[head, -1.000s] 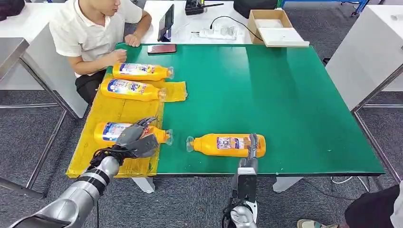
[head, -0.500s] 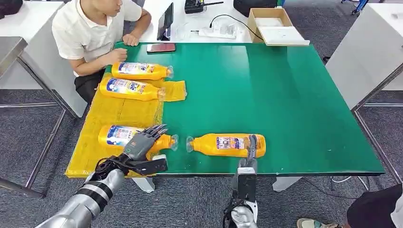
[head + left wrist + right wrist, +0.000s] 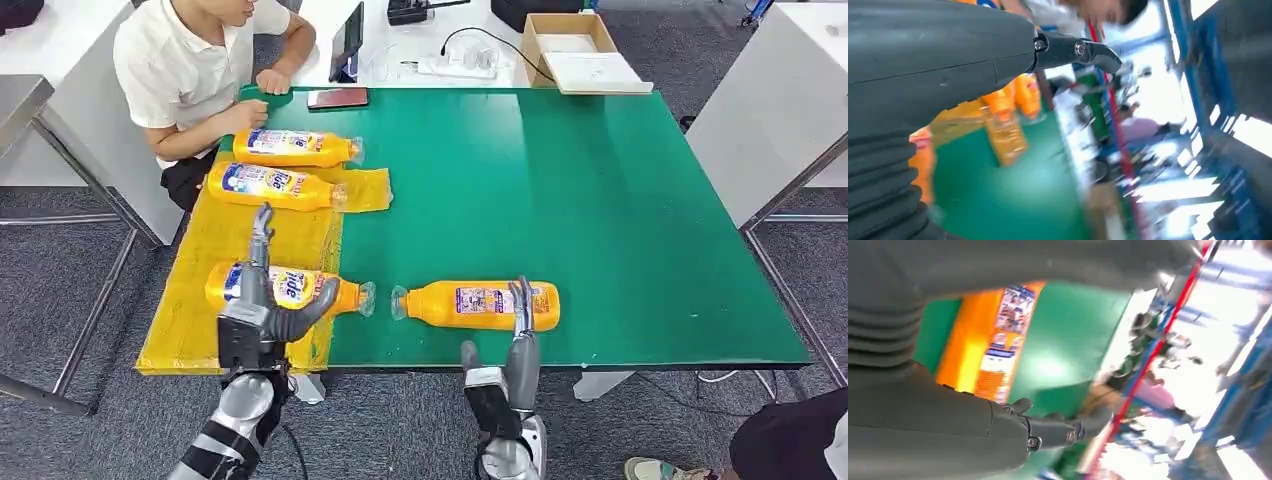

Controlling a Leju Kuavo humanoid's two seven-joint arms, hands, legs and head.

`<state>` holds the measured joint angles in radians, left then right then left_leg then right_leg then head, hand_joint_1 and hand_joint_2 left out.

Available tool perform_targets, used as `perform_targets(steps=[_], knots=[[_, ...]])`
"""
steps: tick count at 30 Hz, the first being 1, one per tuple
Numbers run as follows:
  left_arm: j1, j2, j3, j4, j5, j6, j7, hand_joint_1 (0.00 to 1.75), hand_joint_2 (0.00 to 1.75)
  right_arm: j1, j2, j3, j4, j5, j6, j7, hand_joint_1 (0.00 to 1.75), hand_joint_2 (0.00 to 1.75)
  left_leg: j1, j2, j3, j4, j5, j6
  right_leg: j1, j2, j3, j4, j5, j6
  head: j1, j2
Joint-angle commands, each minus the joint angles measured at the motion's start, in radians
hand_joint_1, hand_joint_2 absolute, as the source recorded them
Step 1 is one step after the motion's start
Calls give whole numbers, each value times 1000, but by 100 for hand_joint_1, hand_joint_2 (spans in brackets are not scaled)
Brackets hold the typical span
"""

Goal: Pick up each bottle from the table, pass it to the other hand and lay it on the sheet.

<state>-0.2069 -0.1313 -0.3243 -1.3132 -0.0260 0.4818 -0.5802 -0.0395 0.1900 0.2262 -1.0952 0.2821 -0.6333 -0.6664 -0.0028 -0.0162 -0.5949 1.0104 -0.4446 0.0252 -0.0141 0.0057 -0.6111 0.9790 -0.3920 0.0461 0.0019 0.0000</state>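
Three orange bottles lie on the yellow sheet (image 3: pixel 235 235): two far ones (image 3: pixel 298 148) (image 3: pixel 270 185) and a near one (image 3: pixel 290 290). My left hand (image 3: pixel 262 310) stands in front of the near bottle with fingers upright and thumb spread, gripping nothing. A fourth orange bottle (image 3: pixel 478 305) lies on the green table (image 3: pixel 560 190), cap toward the sheet. My right hand (image 3: pixel 508 365) is at the table's near edge, fingers stretched up against that bottle's base end and thumb apart. The right wrist view shows this bottle's label (image 3: pixel 998 350) beside the hand (image 3: pixel 998 430).
A person sits at the far left corner with a hand (image 3: pixel 243 115) by the sheet. A phone (image 3: pixel 338 98) lies on the green table at its far edge; a tablet (image 3: pixel 350 42), a power strip (image 3: pixel 460 66) and a cardboard box (image 3: pixel 575 55) lie beyond that edge. A white table (image 3: pixel 770 110) stands at the right.
My left hand has risen from the near bottle on the sheet and turned its fingers upright. My right hand has turned so that its thumb shows.
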Motion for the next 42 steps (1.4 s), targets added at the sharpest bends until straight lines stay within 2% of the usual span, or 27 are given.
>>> perform_targets(steps=[1,2,3,5,7,11,14,18,25,33,42], knots=[[87,-17,57,-231,62,-8,-12,0,175,-59,-60,-61,66,240,-65,-32,0,175,0,2,1,0,0,-1,1,1,1,0,0,-1,0,0],[102,-13,55,-250,64,-11,-10,0,175,-77,-64,-94,102,308,-65,-28,0,175,1,2,3,0,-1,-2,1,1,2,0,-1,-2,0,0],[128,-4,46,-283,58,-19,-9,0,175,-102,-92,-126,140,423,-65,45,0,175,0,3,3,-1,-1,-1,1,1,2,0,0,-1,0,0],[165,10,31,-316,52,-49,10,0,175,-139,-144,-162,185,523,-65,117,0,175,0,4,3,-1,-1,-1,1,3,2,-1,0,-1,0,0],[200,10,24,-338,42,-53,4,0,175,-192,-193,-171,252,507,-58,137,0,175,0,4,5,-2,-1,-1,0,1,3,-1,0,-1,0,0],[203,10,23,-339,42,-53,3,0,175,-199,-194,-170,261,499,-57,130,0,175,0,3,4,-1,-1,-1,0,1,4,-1,-1,-1,0,0],[205,15,8,-322,28,-76,29,0,175,-226,-233,-167,311,549,-44,235,0,175,-2,3,3,-1,0,0,-1,2,2,-1,0,-1,0,0],[200,17,-15,-287,-14,-64,42,0,175,-297,-288,-178,439,577,15,282,0,175,-2,2,5,-1,-1,-1,-1,0,4,-1,0,-1,0,0],[191,10,-21,-274,-23,-62,52,0,175,-324,-280,-165,486,600,48,312,0,175,-2,3,4,-1,-1,-1,-2,1,3,-1,0,-1,0,0],[170,5,-38,-250,-16,-78,101,0,175,-367,-267,-133,570,617,168,357,0,175,-1,3,4,0,-1,-1,-1,1,3,-1,0,-1,0,0],[143,3,-65,-234,-3,-102,121,0,175,-417,-248,-90,610,652,186,358,0,175,-2,3,3,0,0,0,-1,1,2,-1,1,0,0,0]])
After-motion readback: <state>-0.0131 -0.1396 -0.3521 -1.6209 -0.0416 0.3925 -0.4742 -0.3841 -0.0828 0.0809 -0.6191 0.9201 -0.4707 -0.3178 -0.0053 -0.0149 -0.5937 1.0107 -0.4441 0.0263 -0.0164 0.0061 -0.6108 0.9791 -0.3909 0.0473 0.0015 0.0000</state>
